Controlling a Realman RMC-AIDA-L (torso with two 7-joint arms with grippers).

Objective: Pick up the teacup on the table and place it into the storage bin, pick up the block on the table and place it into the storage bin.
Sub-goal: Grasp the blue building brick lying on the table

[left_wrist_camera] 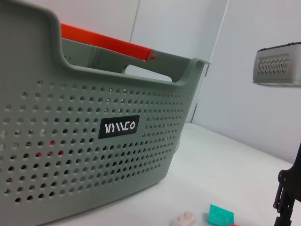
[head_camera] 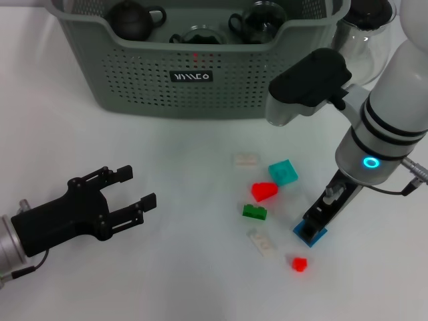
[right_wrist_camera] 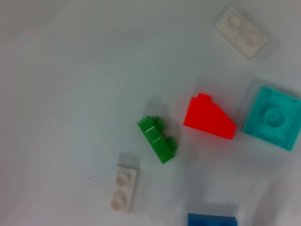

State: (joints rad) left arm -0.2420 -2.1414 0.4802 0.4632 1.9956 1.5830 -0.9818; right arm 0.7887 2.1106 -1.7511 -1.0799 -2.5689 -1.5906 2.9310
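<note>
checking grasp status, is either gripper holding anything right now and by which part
The left gripper is open and empty. The right gripper is down on the blue block, but whether its fingers have closed on it cannot be told.
</note>
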